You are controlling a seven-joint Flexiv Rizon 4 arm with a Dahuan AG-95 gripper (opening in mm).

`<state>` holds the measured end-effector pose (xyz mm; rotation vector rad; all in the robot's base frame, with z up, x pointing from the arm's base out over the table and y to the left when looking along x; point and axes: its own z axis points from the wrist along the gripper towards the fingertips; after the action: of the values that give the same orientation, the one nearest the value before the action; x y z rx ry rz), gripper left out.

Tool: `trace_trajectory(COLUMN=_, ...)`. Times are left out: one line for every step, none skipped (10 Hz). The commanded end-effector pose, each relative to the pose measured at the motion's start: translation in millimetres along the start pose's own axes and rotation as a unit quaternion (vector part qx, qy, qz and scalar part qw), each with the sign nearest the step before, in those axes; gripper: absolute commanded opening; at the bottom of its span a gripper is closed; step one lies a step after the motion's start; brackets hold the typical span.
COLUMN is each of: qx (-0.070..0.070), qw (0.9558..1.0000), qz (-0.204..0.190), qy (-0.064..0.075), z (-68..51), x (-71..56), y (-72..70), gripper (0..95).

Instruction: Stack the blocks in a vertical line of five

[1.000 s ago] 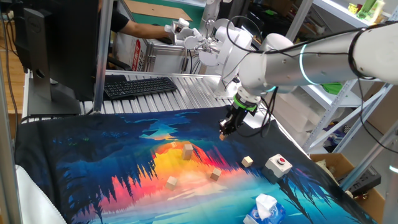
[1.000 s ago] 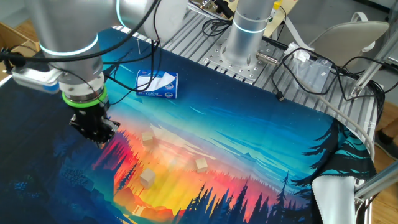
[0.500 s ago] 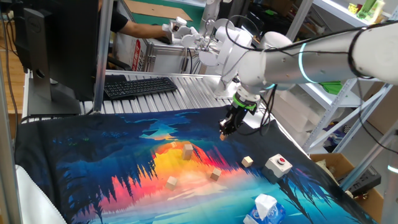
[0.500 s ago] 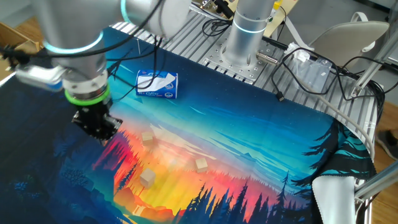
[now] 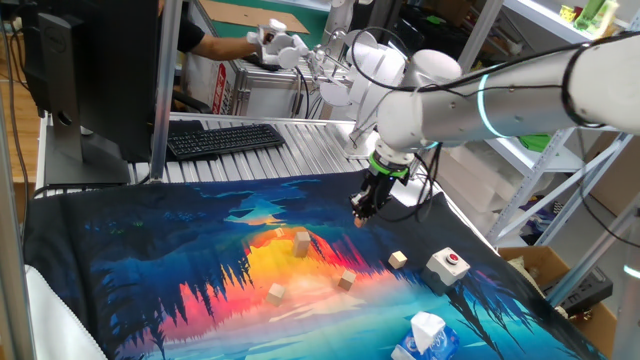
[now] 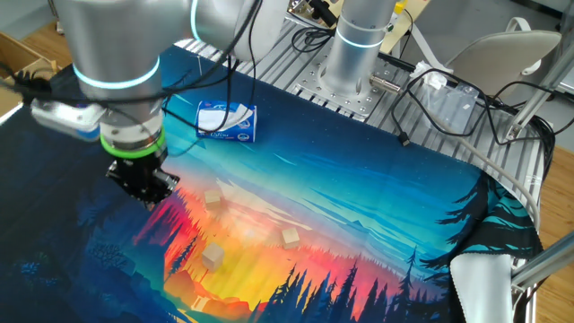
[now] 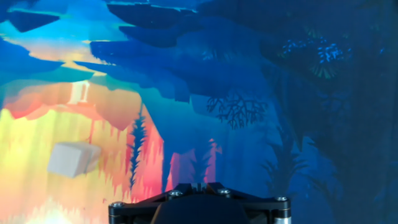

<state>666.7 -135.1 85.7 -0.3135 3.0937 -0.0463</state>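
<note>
Four pale blocks lying loose on the printed cloth over the surface (image 5: 120, 250): lowest-left block (image 5: 275, 293) on the orange patch, next block (image 5: 302, 242) higher up, third block (image 5: 346, 281) lower, fourth block (image 5: 398, 260) near the white box with red button (image 5: 447, 264). No stack anywhere. Above them, end effector (image 5: 361, 211) pointing down, shut, gripping nothing, apart from every block. Blue-and-white carton (image 5: 425, 336) at the bottom right edge. Through the hand view, one block (image 7: 71, 158) left of the fingers.
</note>
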Motion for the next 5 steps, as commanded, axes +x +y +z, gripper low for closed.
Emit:
trace_trajectory(qx=0.009, qw=0.9998, qz=0.014, qy=0.013, z=-0.7, x=0.7, y=-0.1, gripper=0.0)
trace_trajectory(qx=0.01, qw=0.9996, qz=0.02, qy=0.018, z=-0.7, x=0.7, y=-0.1, gripper=0.0)
trace_trajectory(qx=0.009, qw=0.9995, qz=0.021, qy=0.023, z=-0.7, x=0.7, y=-0.1, gripper=0.0)
trace_trajectory(qx=0.007, qw=0.9994, qz=0.023, qy=0.025, z=-0.7, x=0.7, y=-0.1, gripper=0.0)
trace_trajectory(qx=0.007, qw=0.9993, qz=0.027, qy=0.026, z=-0.7, x=0.7, y=-0.1, gripper=0.0)
